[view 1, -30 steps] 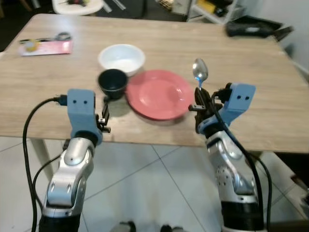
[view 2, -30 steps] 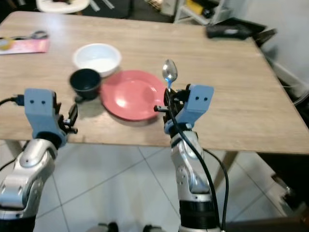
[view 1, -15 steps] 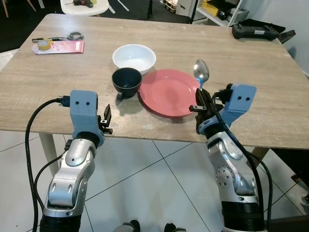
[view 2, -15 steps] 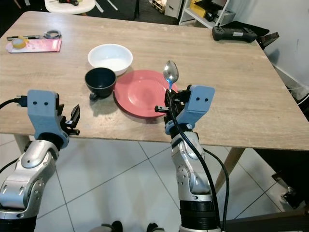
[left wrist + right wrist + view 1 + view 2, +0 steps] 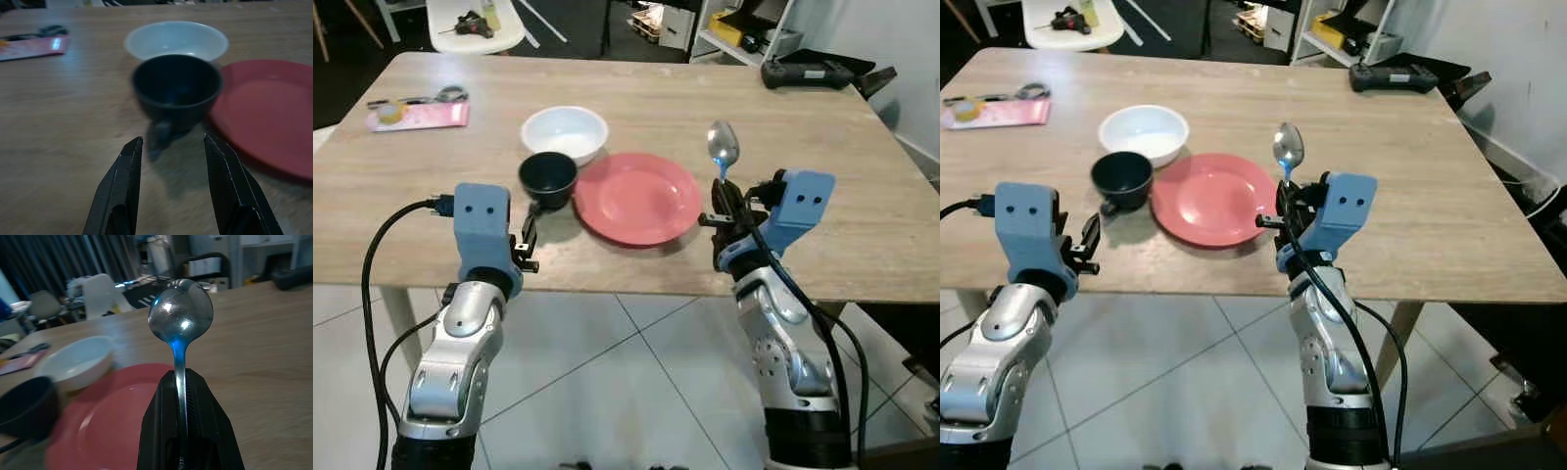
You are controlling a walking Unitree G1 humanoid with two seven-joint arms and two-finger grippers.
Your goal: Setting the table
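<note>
You have the red plate (image 5: 636, 197), the dark cup (image 5: 546, 179) and the white bowl (image 5: 565, 132) already on the table (image 5: 822, 137); the spoon (image 5: 722, 149) is not yet laid, upright in the closed jaws of the right gripper (image 5: 721, 199) just beside the plate; the left gripper (image 5: 171, 147) waits with jaws open and empty near the cup

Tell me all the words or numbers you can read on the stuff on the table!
No words or numbers can be read here.
Pink packet at the table's far left corner: any print is too small and blurred to read.
Red plate, white bowl, dark cup: plain, no writing.
Spoon held upright in the right gripper: no marking visible.
</note>
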